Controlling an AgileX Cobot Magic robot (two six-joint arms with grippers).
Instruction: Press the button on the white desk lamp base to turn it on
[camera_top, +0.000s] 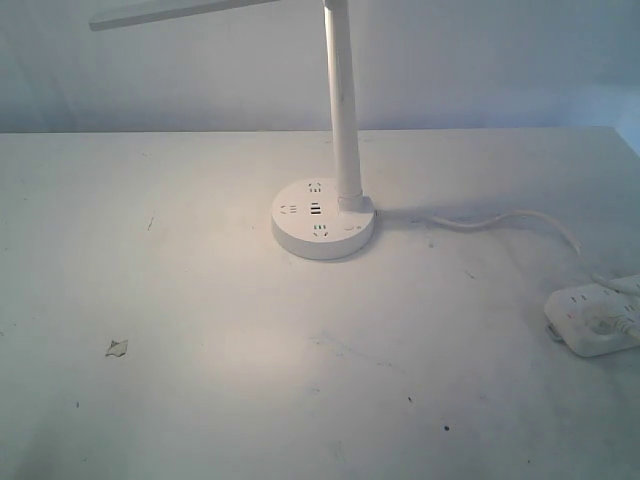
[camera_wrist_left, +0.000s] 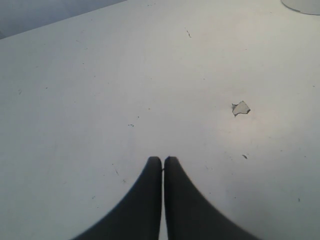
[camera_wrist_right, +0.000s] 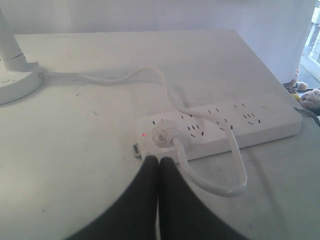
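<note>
The white desk lamp base (camera_top: 323, 222) is a flat round disc at the table's middle, with socket holes, dark USB slots and a slim upright stem (camera_top: 342, 100). A faint small round mark, the button (camera_top: 351, 228), sits on the disc's front right, below the stem. Neither gripper shows in the exterior view. My left gripper (camera_wrist_left: 163, 159) is shut with nothing in it, over bare table far from the base's rim (camera_wrist_left: 302, 5). My right gripper (camera_wrist_right: 159, 159) is also shut and empty, hovering just before the power strip, with the base (camera_wrist_right: 15, 82) well off to one side.
A white power strip (camera_top: 595, 320) (camera_wrist_right: 220, 127) lies at the table's right edge with a plug in it. The lamp's cord (camera_top: 480, 220) runs to it. A small paper scrap (camera_top: 117, 347) (camera_wrist_left: 241, 107) lies front left. A warm bright patch covers the table in front of the base.
</note>
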